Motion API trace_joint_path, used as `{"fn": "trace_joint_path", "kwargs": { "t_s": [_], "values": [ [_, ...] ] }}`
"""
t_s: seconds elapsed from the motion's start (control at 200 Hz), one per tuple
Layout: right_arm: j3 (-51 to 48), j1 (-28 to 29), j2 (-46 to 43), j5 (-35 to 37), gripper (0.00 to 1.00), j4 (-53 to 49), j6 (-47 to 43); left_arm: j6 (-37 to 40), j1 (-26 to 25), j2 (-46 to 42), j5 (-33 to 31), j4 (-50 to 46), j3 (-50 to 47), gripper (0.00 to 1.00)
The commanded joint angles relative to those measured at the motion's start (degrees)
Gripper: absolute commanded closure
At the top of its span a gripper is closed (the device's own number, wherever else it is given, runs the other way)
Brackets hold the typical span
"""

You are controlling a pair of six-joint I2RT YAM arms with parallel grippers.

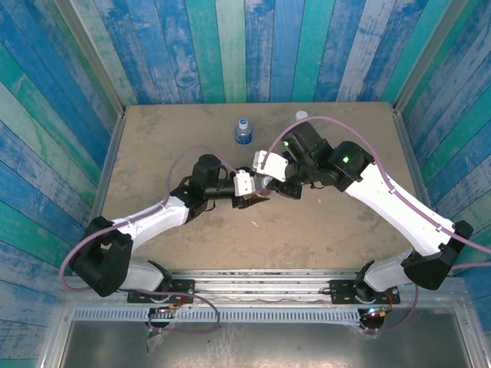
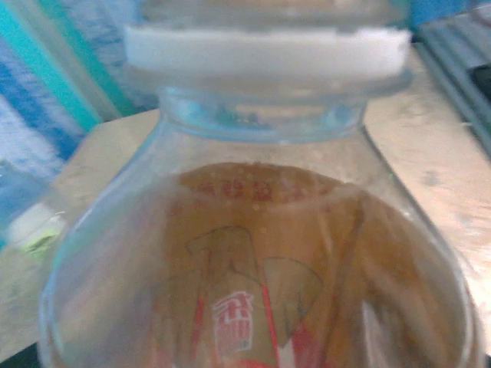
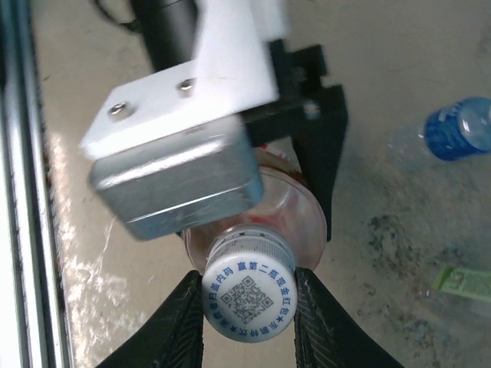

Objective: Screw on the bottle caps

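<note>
The bottle with orange liquid and a red label is held up off the table, and my left gripper is shut on its body. One black left finger shows beside it. A white cap with blue print sits on the bottle's neck, seen as a white band in the left wrist view. My right gripper is shut on this cap, a finger pressing each side. In the top view the right gripper meets the left over the table's middle.
A blue-label bottle with a blue cap stands at the back middle of the table. A pale bottle stands near the back edge, its yellow-green label at the right wrist view's edge. Blue plank walls enclose the table.
</note>
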Motion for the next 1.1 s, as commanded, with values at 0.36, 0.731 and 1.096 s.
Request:
{"fn": "trace_joint_path", "kwargs": {
  "t_s": [0.36,0.731,1.096],
  "values": [
    [-7.9,-1.0,-0.3,8.1,0.75,9.0,58.8,1.7,-2.2,-3.5,-16.4,16.1,-3.8,0.43],
    [-4.5,3.3,-7.7,3.7,0.36,3.7,-2.5,3.0,-1.9,-5.1,-4.7,5.9,-3.5,0.41],
    [-0.6,8.9,-2.1,14.2,0.42,-0.1,-27.8,3.8,-2.0,-5.1,-0.6,2.7,-2.6,0.41]
  ]
}}
